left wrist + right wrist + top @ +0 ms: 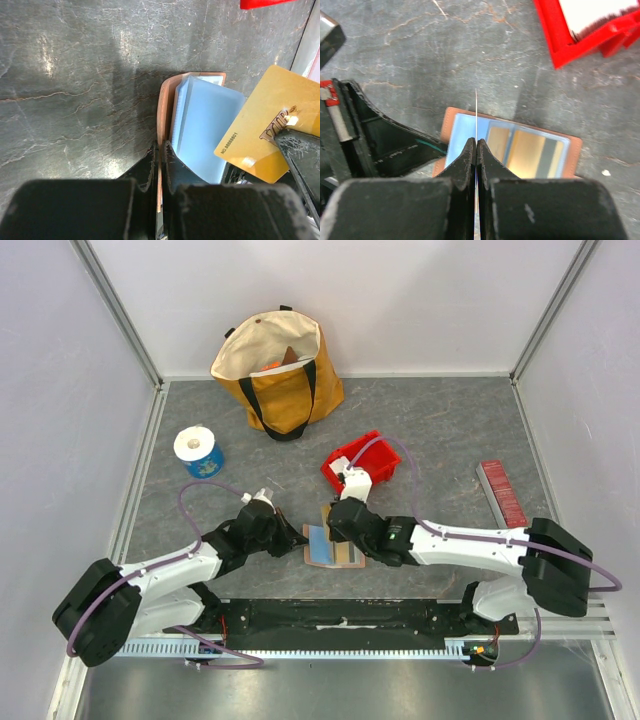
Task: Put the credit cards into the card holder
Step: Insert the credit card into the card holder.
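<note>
Seen from above, a flat tan leather-like card holder (pixel 335 552) lies open on the mottled grey, stone-textured bench (pixel 440 430). It is flanked by the left arm's fingers (pixel 292 537) and the right arm's fingers (pixel 345 525). A red plastic bin (pixel 372 468) stands just beyond it.

In the left wrist view, the left arm's fingers (pixel 145 170) are clamped on the holder's thin tan edge. Pale blue plastic leaves (pixel 205 130) are fanned up, and a glossy gold card (pixel 255 135) with embossed lettering is tilted over them.

In the right wrist view, the right arm's fingers (pixel 465 160) are pressed together on that card. It is seen edge-on as a thin line above the open holder.
</note>
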Controlling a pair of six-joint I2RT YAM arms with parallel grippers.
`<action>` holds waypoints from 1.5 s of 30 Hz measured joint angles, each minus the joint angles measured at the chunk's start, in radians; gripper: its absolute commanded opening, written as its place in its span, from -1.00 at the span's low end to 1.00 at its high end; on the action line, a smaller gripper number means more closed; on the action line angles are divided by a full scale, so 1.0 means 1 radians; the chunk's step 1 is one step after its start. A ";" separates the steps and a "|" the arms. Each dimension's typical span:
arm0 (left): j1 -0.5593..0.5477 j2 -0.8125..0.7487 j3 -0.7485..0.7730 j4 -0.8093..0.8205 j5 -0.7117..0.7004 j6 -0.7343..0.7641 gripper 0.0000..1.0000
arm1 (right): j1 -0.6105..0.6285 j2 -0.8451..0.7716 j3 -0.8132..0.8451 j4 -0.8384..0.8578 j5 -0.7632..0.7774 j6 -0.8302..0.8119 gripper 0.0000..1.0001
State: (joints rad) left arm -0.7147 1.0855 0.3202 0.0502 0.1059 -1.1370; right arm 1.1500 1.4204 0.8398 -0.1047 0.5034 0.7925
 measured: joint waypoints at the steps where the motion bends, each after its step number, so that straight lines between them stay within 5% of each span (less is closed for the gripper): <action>1: 0.000 0.000 0.000 0.000 0.000 0.000 -0.96 | 0.000 -0.013 -0.010 -0.010 0.005 0.000 -1.00; 14: 0.000 0.000 -0.007 0.000 -0.003 -0.002 -0.96 | -0.036 -0.130 -0.160 -0.100 0.005 0.035 -1.00; 25: 0.000 0.085 -0.042 0.048 -0.021 -0.008 -0.96 | -0.131 -0.262 -0.198 -0.054 -0.174 0.036 -1.00; 45: 0.000 0.095 -0.045 0.072 -0.021 -0.010 -0.96 | -0.217 -0.068 -0.324 0.230 -0.443 0.117 -1.00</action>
State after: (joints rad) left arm -0.7147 1.1801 0.2756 0.1223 0.0845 -1.1465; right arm 0.9325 1.3529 0.5159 0.1253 0.0601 0.9096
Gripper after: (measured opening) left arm 0.032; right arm 0.007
